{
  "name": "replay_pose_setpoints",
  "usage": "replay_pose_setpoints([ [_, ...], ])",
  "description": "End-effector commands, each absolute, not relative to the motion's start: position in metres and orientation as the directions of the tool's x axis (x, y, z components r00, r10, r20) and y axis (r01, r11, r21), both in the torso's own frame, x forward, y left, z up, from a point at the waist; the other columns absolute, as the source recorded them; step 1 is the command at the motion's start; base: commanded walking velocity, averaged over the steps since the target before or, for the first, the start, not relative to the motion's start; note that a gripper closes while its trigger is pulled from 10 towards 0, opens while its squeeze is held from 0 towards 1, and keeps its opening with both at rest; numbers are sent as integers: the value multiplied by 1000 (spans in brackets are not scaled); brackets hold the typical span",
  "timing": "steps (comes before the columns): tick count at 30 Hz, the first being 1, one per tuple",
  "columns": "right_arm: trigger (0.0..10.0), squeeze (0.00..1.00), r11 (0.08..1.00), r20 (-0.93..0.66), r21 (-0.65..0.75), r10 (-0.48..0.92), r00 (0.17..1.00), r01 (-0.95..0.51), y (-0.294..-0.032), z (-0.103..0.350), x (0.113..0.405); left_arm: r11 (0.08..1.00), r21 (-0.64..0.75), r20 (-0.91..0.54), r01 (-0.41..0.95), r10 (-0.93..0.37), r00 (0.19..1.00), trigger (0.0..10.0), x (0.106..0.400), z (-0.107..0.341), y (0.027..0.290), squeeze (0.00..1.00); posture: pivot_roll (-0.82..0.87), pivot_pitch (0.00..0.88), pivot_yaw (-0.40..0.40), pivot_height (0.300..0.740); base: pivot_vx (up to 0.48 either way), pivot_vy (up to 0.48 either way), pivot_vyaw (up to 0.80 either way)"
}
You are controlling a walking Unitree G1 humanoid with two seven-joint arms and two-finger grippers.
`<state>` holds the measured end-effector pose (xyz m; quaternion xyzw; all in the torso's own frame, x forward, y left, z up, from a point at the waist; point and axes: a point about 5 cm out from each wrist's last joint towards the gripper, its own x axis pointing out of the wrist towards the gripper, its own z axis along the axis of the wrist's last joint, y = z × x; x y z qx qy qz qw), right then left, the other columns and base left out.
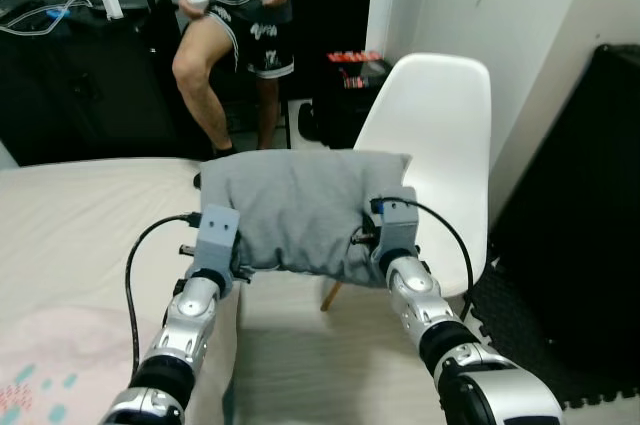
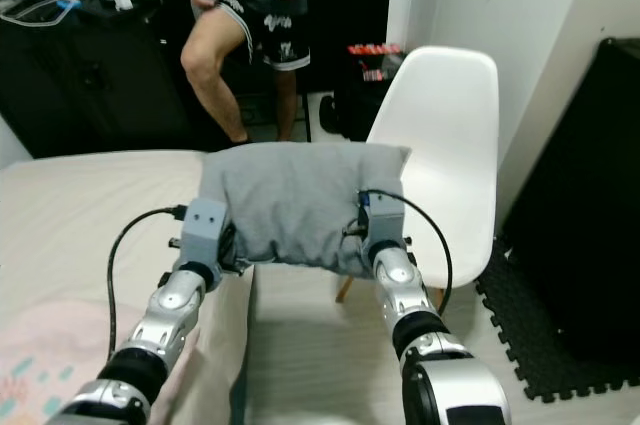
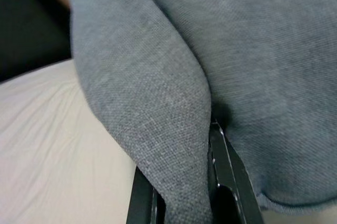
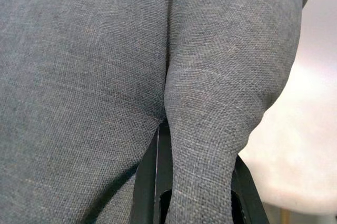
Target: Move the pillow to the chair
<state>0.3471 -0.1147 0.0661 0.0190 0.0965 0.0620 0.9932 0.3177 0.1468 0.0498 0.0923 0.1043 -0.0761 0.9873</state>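
Cream bedding on a wide bed (image 1: 70,245) is filling the left of the room, with a black cabinet (image 1: 80,75) behind it and a person (image 1: 235,15) sitting at the back, holding a small white controller in each hand. Moving rightward, the left gripper (image 1: 238,267) is pinching the lower left edge of the soft grey woven-fabric pillow (image 1: 300,210); in the left wrist view its two black fingers (image 3: 224,182) are closing tightly around a gathered fold of the cloth. The pillow is hanging in the air between the two silver arms, above the bed's edge and just in front of the chair, its top edge upright and its lower edge sagging slightly. On its lower right edge the right gripper (image 1: 365,240) is doing the same, with its fingers (image 4: 150,176) clamping a pinched ridge of fabric. Right of that, the white moulded plastic chair with wooden legs (image 1: 440,135) is standing beside a white wall, its seat partly hidden by the pillow.

Judging by the way it is draping, the pillow is light, squashy and not slippery, so two pinches at opposite lower corners look adequate, though deeper bites of fabric would be guarding against slipping.
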Motion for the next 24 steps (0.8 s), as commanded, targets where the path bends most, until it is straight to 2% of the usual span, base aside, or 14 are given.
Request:
replay_pose_setpoints([
  [1, 10000, 0, 982, -138, 84, 180, 974, -170, -97, 75, 349, 939, 201, -177, 279, -246, 953, 10000, 320, 60, 127, 0, 60, 0, 115, 731, 0, 0, -800],
  [6, 10000, 0, 982, -136, 122, 162, 977, -145, -102, 72, 347, 948, 179, -170, 264, -235, 957, 10000, 319, 61, 127, 0, 55, 0, 123, 731, 0, 0, -800],
  [12, 10000, 0, 987, -153, 29, 162, 975, -159, -105, 69, 345, 964, 159, -149, 211, -188, 971, 10000, 318, 61, 124, 0, 39, 0, 104, 731, 0, 0, -800],
  [24, 10000, 0, 991, -155, 54, 132, 979, -125, -120, 66, 343, 962, 176, -150, 210, -185, 971, 10000, 317, 61, 116, 0, 29, 0, 102, 731, 0, 0, -800],
])
